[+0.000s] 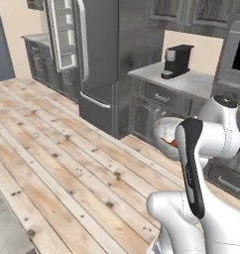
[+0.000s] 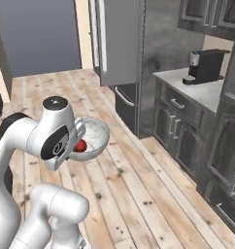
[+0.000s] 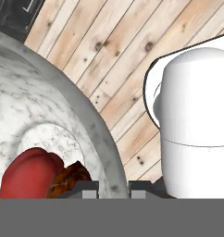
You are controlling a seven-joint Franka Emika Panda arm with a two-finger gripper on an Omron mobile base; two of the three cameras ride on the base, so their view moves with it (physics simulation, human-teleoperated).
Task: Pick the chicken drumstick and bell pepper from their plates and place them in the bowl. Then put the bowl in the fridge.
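You see even, bright rendered lighting; soft blur throughout; faint sheen on the fridge at 12 o'clock.

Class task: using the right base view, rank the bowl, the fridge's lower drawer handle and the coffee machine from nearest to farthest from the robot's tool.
1. The bowl: held on its rim by the tool, over the wooden floor.
2. The fridge's lower drawer handle: farther back, right of the bowl.
3. The coffee machine: on the counter at the far right.
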